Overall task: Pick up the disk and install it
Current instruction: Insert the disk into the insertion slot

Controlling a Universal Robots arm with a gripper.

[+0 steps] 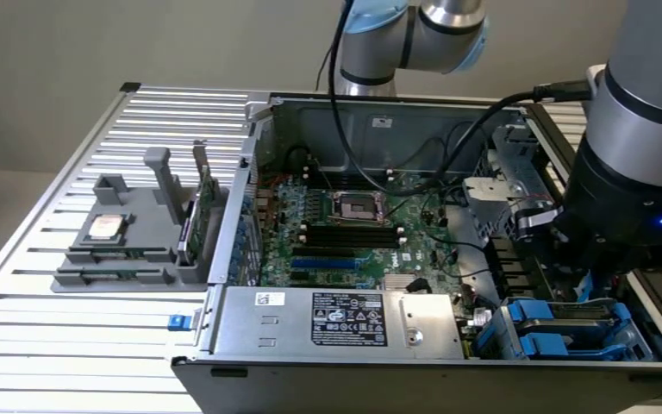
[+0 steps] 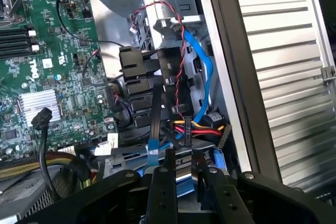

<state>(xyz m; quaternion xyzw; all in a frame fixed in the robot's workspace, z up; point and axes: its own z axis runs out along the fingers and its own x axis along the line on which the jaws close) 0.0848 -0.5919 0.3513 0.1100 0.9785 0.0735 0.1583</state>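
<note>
A Universal Robots arm reaches into the front corner of an open computer case lying on a slatted metal counter. Its tool is poised low over the drive bay.

The disk, a grey hard drive in a bright blue plastic carrier, lies in that bay directly beneath the tool. It sits beside the labelled power supply, on the exterior view's right.

In the wrist view the two black fingers stand close together with a narrow gap. They straddle the edge of the blue carrier. Whether they are clamped on it or merely just above it cannot be told.

A blue data cable and a twisted red-and-black lead hang just beyond the fingers, and the green motherboard lies to one side.

On the counter, close beside the case, a grey fixture carries a small silver CPU chip and an upright green circuit card.

The drive is likely dense and rigid, with smooth metal faces that could slip under a light pinch. It probably tolerates knocks poorly. Its plastic frame looks springier than the drive body.

The safest hold would seem to be across the two long sides, on the carrier rails. That keeps the fingers away from the label face and the connector end, and clear of the loose cables.
</note>
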